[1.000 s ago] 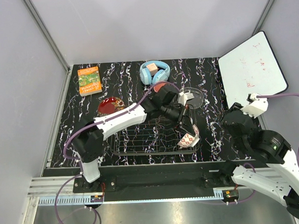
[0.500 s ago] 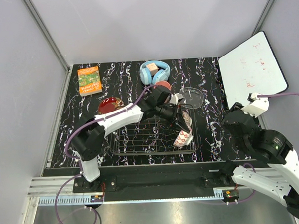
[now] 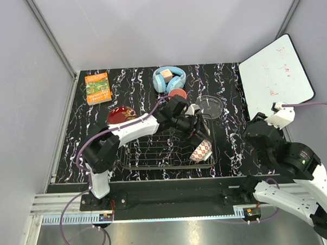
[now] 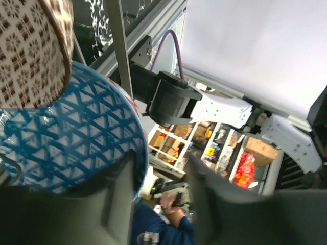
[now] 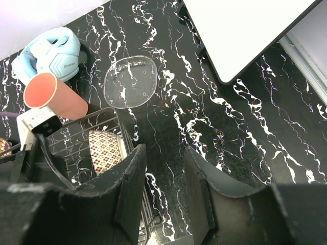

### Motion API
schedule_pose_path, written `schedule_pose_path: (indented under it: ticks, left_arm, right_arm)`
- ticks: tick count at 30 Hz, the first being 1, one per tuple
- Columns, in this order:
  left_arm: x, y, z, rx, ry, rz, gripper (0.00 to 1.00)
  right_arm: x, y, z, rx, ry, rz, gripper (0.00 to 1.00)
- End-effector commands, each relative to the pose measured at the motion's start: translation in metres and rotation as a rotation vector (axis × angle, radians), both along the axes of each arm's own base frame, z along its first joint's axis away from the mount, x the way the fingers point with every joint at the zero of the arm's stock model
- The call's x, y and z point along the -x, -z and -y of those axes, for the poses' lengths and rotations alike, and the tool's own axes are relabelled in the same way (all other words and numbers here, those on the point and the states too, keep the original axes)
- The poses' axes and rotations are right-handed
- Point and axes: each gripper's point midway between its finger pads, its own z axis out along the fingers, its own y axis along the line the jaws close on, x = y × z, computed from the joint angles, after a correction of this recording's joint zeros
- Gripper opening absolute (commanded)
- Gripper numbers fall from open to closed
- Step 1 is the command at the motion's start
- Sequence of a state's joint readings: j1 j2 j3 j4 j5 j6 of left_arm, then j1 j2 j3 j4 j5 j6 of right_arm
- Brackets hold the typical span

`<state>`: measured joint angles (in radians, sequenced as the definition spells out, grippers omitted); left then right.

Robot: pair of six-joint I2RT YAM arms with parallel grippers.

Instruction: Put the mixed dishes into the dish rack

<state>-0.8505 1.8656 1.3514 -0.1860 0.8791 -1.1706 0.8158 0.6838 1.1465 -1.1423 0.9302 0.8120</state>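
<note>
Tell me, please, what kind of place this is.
Probably a robot test booth in a lab, not a kitchen: plain grey walls, a whiteboard, and storage shelves with boxes behind.

Dish rack (image 3: 148, 155) sits lower centre, a bowl (image 3: 201, 150) in its right end. Second bowl (image 3: 120, 114) lies up-left of it. Cup (image 3: 177, 93) and glass dish (image 3: 210, 105) stand behind the rack, with headphones (image 3: 168, 79) top centre and book (image 3: 97, 88) upper left.

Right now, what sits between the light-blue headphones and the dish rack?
The salmon-pink cup is between the headphones and the dish rack. The right wrist view shows it plainly, and the top view shows it too.
</note>
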Motion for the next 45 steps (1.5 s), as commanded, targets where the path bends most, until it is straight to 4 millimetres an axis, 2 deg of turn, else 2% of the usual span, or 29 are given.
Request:
schedule_pose_path:
  ticks: [1,7,11,14,17,18,20,24,26,29,31,33,36,38,39,41,42,43,44,45]
  left_arm:
    - [-0.002,-0.026,0.012,0.092,0.008,0.002,0.97]
    - [0.005,-0.056,0.014,0.176,0.04,0.042,0.99]
    - [0.012,-0.087,0.007,0.252,0.077,0.103,0.99]
    - [0.016,-0.103,-0.003,0.276,0.083,0.158,0.99]
    - [0.023,-0.096,-0.014,0.259,0.086,0.174,0.99]
    - [0.026,-0.083,-0.018,0.235,0.084,0.155,0.99]
    - [0.03,-0.074,-0.024,0.211,0.08,0.152,0.99]
    - [0.034,-0.036,-0.032,0.122,0.067,0.127,0.99]
    - [0.033,-0.028,-0.031,0.11,0.073,0.13,0.99]
    - [0.027,-0.027,-0.027,0.101,0.072,0.144,0.99]
    - [0.022,-0.035,-0.022,0.124,0.073,0.156,0.99]
    - [0.013,-0.054,-0.019,0.166,0.072,0.201,0.99]
    - [-0.01,-0.088,-0.026,0.218,0.044,0.301,0.99]
    - [-0.026,-0.112,-0.04,0.245,0.006,0.359,0.99]
    - [-0.04,-0.118,-0.052,0.245,-0.022,0.388,0.99]
    - [-0.052,-0.143,-0.07,0.272,-0.043,0.472,0.99]
    - [-0.066,-0.15,-0.091,0.255,-0.087,0.479,0.99]
    - [-0.074,-0.158,-0.101,0.255,-0.107,0.505,0.99]
    - [-0.082,-0.16,-0.114,0.247,-0.117,0.553,0.99]
    - [-0.093,-0.158,-0.137,0.206,-0.158,0.544,0.99]
  right_arm:
    - [0.003,-0.009,0.004,-0.029,0.009,0.026,0.44]
    - [0.003,-0.007,0.002,-0.035,0.001,0.018,0.45]
    - [0.001,-0.004,-0.002,-0.026,-0.005,0.0,0.44]
    - [0.0,-0.001,-0.004,-0.025,-0.003,-0.007,0.45]
    - [-0.001,-0.001,-0.005,-0.027,-0.001,-0.008,0.45]
    - [-0.001,-0.003,-0.005,-0.031,-0.003,-0.006,0.45]
    - [-0.001,-0.003,-0.006,-0.034,-0.006,-0.008,0.45]
    - [0.001,-0.009,-0.005,-0.054,-0.005,-0.001,0.45]
    - [0.002,-0.011,-0.005,-0.064,-0.005,0.002,0.45]
    - [0.005,-0.011,-0.003,-0.07,-0.004,-0.004,0.45]
    - [0.006,-0.009,-0.001,-0.063,-0.003,-0.006,0.45]
    - [0.005,-0.005,-0.004,-0.053,-0.014,-0.023,0.46]
    - [0.0,0.009,-0.017,-0.022,-0.045,-0.084,0.46]
    - [-0.006,0.021,-0.03,-0.004,-0.061,-0.138,0.47]
    - [-0.007,0.026,-0.04,-0.023,-0.085,-0.163,0.46]
    - [-0.013,0.037,-0.059,-0.045,-0.107,-0.207,0.45]
    - [-0.012,0.043,-0.072,-0.059,-0.147,-0.233,0.45]
    - [-0.015,0.051,-0.082,-0.058,-0.154,-0.259,0.45]
    - [-0.016,0.053,-0.09,-0.061,-0.168,-0.267,0.45]
    - [-0.016,0.055,-0.098,-0.057,-0.182,-0.277,0.48]
